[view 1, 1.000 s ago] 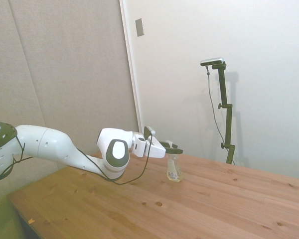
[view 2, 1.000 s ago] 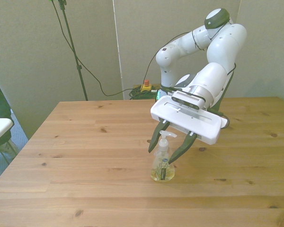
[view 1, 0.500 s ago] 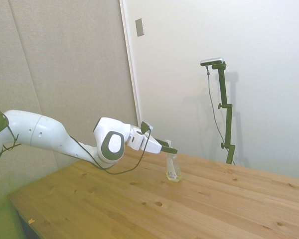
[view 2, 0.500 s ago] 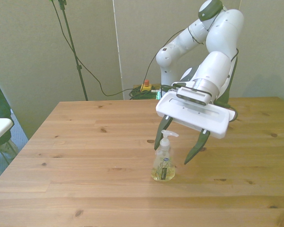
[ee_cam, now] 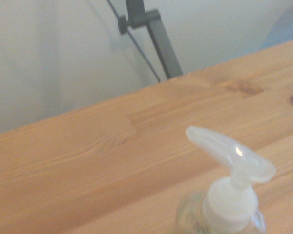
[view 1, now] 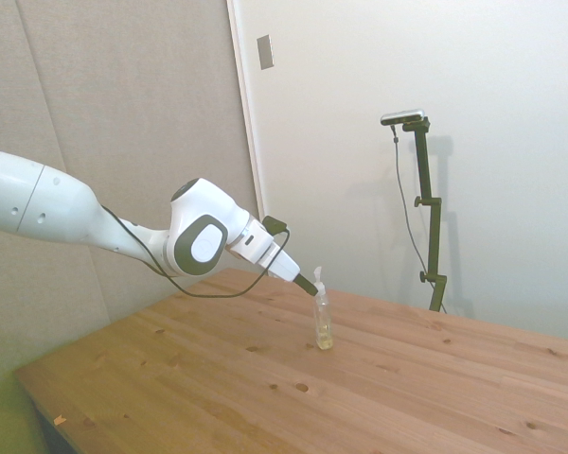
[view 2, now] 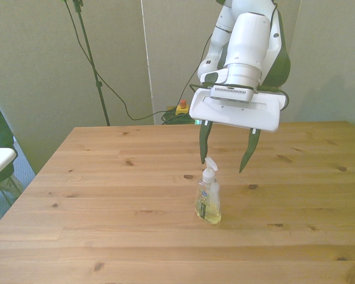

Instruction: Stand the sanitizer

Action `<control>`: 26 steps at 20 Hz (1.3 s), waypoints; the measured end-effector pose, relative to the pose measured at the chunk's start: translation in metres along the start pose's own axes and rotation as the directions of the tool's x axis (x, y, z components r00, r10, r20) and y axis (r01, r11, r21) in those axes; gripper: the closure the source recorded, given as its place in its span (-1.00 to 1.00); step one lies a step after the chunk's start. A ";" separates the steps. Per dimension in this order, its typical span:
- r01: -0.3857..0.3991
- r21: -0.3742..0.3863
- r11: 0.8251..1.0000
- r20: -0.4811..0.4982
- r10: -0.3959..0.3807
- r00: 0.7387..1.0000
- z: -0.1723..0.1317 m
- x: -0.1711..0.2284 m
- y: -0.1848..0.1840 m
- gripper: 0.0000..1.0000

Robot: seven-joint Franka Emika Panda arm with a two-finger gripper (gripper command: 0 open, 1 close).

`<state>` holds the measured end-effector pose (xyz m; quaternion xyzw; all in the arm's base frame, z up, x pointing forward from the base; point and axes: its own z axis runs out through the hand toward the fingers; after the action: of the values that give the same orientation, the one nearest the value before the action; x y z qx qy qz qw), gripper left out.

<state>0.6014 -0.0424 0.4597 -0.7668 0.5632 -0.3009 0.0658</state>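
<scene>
Front view shows the sanitizer (view 2: 207, 199) upright on the table (view 2: 106, 195), the gripper (view 2: 225, 152) spread above it (one finger near the pump); a sideways brush could topple it.

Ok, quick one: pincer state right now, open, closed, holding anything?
Pincer: open, holding nothing, raised above the sanitizer, which stands upright on the table on its own.
</scene>
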 end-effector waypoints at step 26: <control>0.359 -0.103 0.928 0.358 -0.302 0.884 -0.032 -0.076 -0.026 -1.00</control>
<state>0.5916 0.0430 0.4675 -0.8944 0.4273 -0.1246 0.0440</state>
